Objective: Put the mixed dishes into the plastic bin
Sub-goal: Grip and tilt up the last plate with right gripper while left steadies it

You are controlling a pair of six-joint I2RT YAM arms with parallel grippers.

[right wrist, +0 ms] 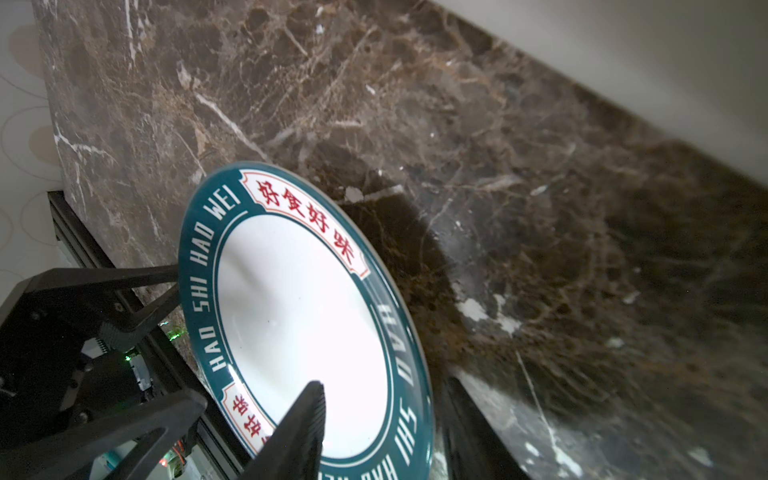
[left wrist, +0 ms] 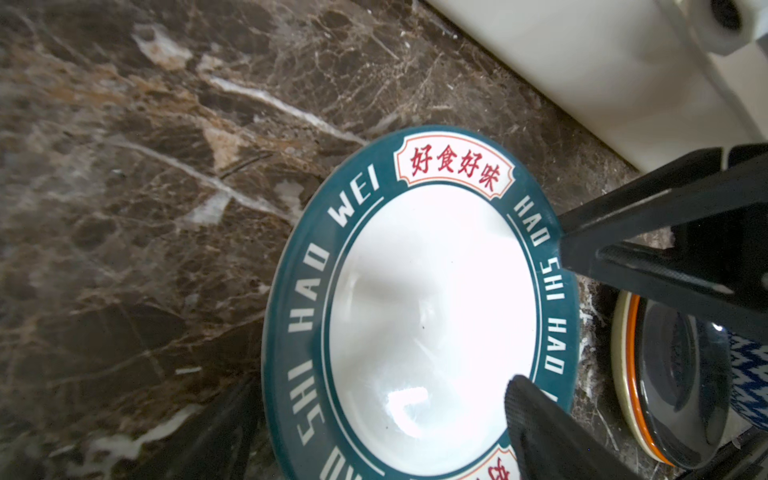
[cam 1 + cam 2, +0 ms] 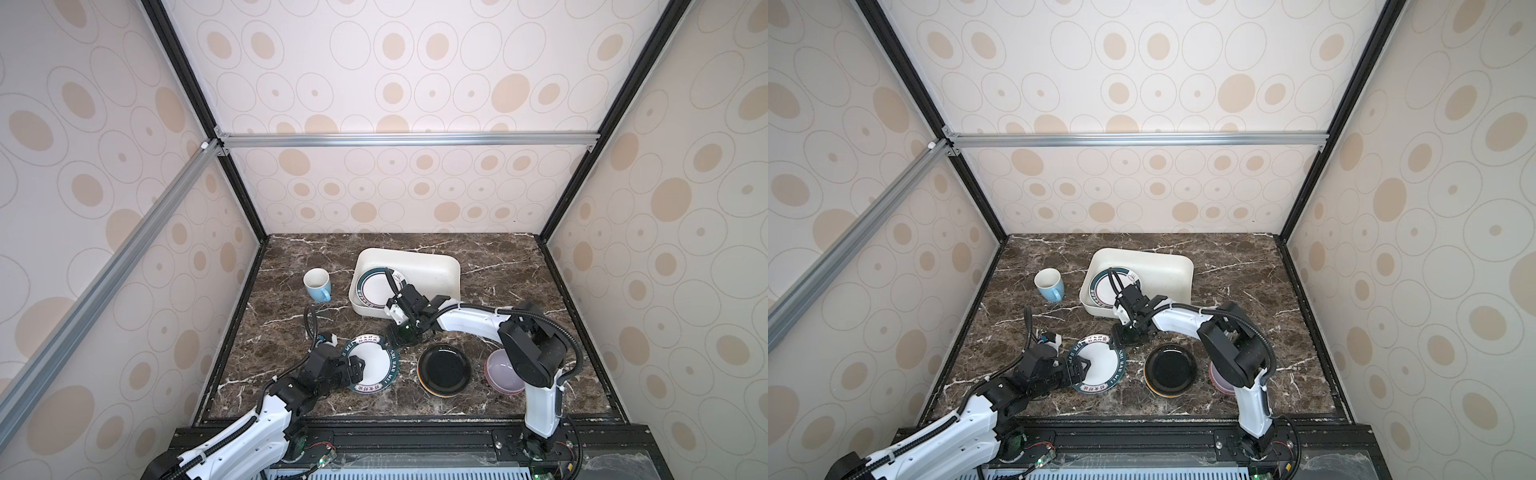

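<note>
Top views look evenly lit and crisp, though the wide lens bows the walls at the edges. Left wrist cam: blown-out glare on the plate centre. Right wrist cam's dimmer, with a dark shadow on the marble and the bin totally out of focus.

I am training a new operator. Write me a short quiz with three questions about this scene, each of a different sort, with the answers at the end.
1. Choose one: how many dishes lie in the plastic bin? A) none B) one C) three
2. True or false: the light-blue mug stands on the table, outside the bin.
3. Short answer: at which dish are the left gripper and the right gripper both placed?

Key
1. B: one dark-rimmed plate.
2. True.
3. The teal-rimmed plate with white lettering.
</note>
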